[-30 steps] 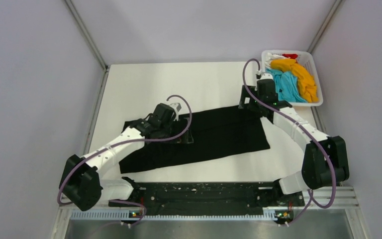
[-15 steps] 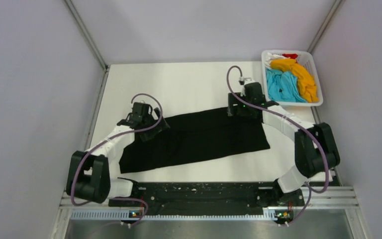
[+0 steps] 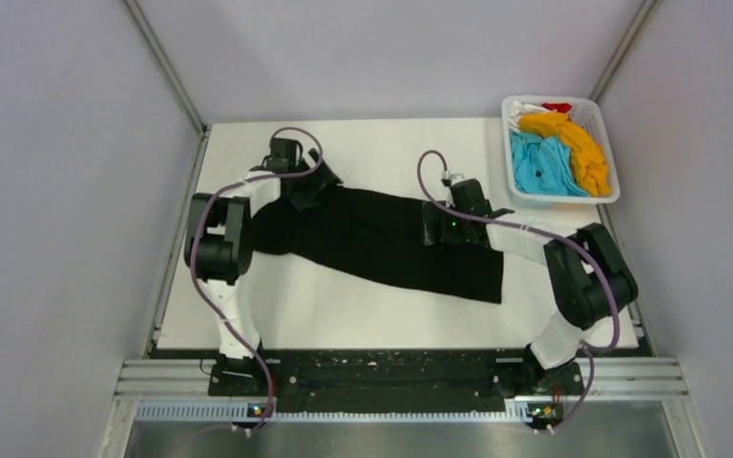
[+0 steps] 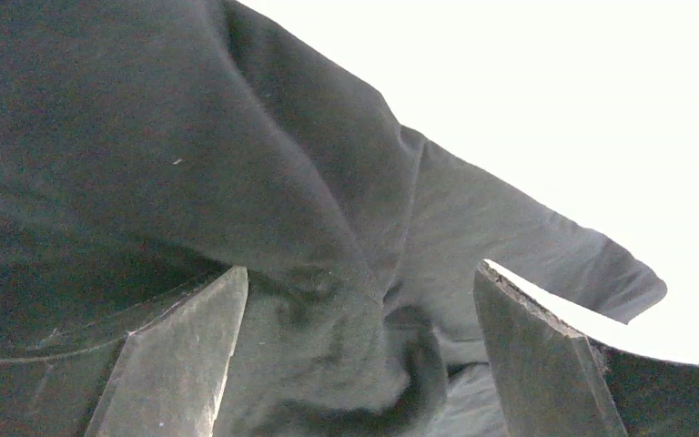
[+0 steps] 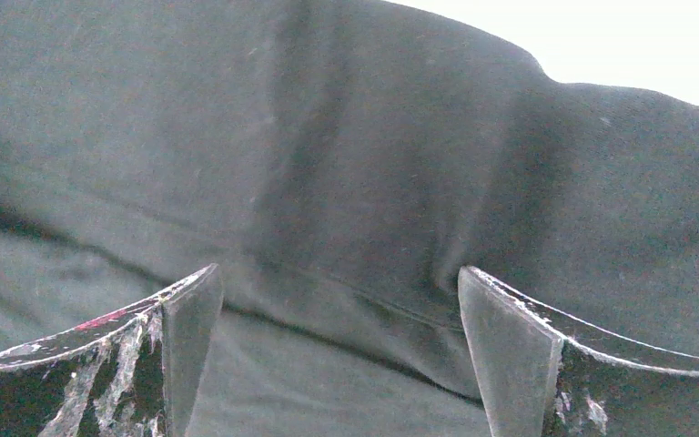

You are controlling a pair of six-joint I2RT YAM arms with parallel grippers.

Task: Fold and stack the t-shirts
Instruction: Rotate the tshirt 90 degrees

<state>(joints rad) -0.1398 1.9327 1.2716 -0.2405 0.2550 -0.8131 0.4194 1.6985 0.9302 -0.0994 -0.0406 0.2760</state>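
Black t-shirt (image 3: 382, 243): soft matte cloth, long rumpled band, perhaps folded.

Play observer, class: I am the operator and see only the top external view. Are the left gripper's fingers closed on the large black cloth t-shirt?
Observer: No. The left wrist view shows the left gripper open, with the large black cloth t-shirt bunched between its fingers.
Operator: And the right gripper?
Observer: The right wrist view shows the right gripper open as well, with a seam line crossing the cloth between the two fingertips.
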